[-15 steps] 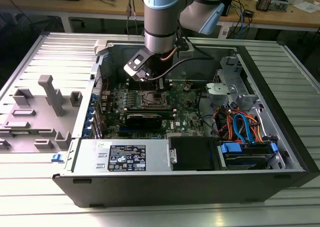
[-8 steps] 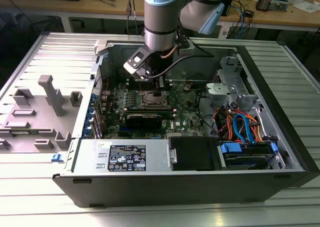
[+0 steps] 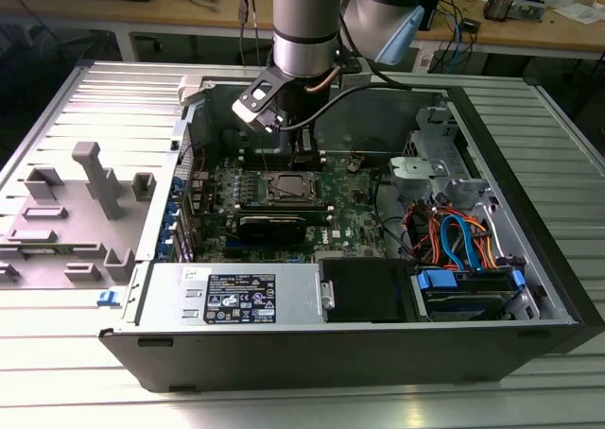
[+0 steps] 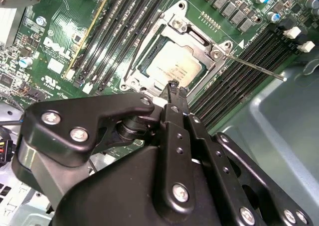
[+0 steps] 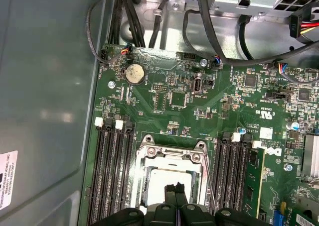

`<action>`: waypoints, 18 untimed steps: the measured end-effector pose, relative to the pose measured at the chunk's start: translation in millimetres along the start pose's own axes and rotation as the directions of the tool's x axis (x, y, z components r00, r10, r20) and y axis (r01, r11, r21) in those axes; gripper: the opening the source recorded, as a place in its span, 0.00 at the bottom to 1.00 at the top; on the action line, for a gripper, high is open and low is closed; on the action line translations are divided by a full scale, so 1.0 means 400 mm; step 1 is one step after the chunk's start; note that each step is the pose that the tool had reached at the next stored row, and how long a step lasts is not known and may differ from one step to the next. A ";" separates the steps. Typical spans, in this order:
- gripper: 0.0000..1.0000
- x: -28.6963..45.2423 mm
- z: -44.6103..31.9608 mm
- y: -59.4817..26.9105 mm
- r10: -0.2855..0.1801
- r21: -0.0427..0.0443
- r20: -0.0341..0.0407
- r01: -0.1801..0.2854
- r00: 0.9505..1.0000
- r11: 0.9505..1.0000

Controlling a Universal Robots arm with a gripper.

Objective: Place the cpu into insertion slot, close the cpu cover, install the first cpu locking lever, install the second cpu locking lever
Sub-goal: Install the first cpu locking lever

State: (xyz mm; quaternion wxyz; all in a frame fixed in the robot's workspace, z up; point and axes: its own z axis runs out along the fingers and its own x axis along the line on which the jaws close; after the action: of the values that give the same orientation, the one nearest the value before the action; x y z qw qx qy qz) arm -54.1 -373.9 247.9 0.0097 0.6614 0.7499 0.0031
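Note:
The cpu (image 4: 175,65) lies flat in the insertion slot (image 3: 286,189), its silver-grey top showing through the window of the cpu cover (image 4: 192,34). The cover is down over the chip (image 5: 168,178). A thin locking lever (image 4: 254,66) sticks out free from one corner of the socket, over the memory slots. Another wire lever (image 4: 130,61) runs along the opposite side of the socket. My gripper (image 4: 174,88) hovers just above the socket's edge with its fingers shut and nothing between them. It is also visible in the first wrist view (image 5: 175,187) and under the arm in the exterior view (image 3: 304,145).
Black memory slots (image 5: 112,171) flank the socket on both sides. The grey case wall (image 5: 45,86) stands close beside the board. A power supply (image 3: 236,297) and a drive bay with coloured cables (image 3: 454,240) fill the near side. Grey fixtures (image 3: 85,202) sit outside, on the exterior view's left.

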 end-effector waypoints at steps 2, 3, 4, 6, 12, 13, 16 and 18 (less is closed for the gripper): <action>0.11 0.000 0.000 0.000 -0.004 0.000 0.000 0.004 1.000 1.000; 0.11 0.000 0.000 0.000 -0.020 0.000 0.000 0.020 1.000 1.000; 0.11 0.000 0.000 0.000 -0.041 0.000 -0.001 0.041 0.999 0.999; 0.11 0.000 0.000 0.000 -0.095 -0.001 -0.001 0.095 0.996 0.996; 0.11 0.000 0.000 0.000 -0.207 -0.002 -0.003 0.207 0.978 0.978; 0.11 0.000 0.000 0.000 -0.227 -0.003 -0.004 0.227 0.974 0.974; 0.11 0.000 0.000 0.000 -0.283 -0.004 -0.004 0.283 0.959 0.959; 0.11 0.000 0.000 0.000 -0.299 -0.004 -0.005 0.299 0.954 0.954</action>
State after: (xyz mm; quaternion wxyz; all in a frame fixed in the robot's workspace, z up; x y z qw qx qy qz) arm -53.9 -373.9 247.9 0.0092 0.5402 0.8415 0.0045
